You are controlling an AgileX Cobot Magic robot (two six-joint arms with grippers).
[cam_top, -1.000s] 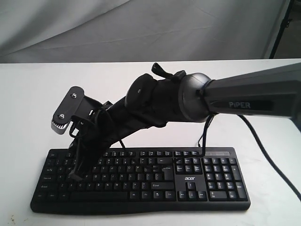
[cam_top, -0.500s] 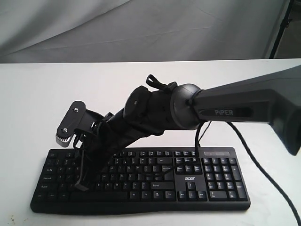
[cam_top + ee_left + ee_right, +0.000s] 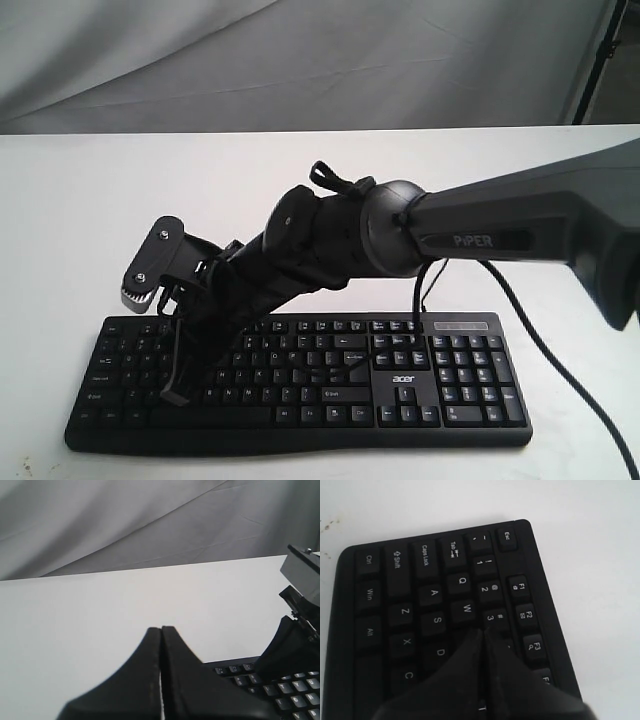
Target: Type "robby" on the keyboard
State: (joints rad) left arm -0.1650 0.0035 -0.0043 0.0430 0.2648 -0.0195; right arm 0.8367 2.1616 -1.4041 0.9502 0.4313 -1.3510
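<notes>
The black keyboard (image 3: pixel 400 381) with an acer logo lies at the front of the white table. My right arm reaches across it to its left end. The right gripper (image 3: pixel 175 396) is shut and points down onto the left letter keys. In the right wrist view the right gripper (image 3: pixel 484 629) has its tips between the W, 3 and D keys of the keyboard (image 3: pixel 420 595), hiding the key beneath; I cannot tell whether they touch it. The left gripper (image 3: pixel 161 628) is shut on nothing and hangs over bare table beside the keyboard's (image 3: pixel 235 670) far corner. It is outside the exterior view.
A black cable (image 3: pixel 560 340) trails from the right arm over the table to the right of the keyboard. A thin cable (image 3: pixel 418 295) loops down by the function keys. Grey cloth (image 3: pixel 300 60) hangs behind the table's far edge.
My right arm has dropped lower over the keyboard, and its shut tips have moved down and slightly right onto the left keys. Almost all of this happened in the first half second.
</notes>
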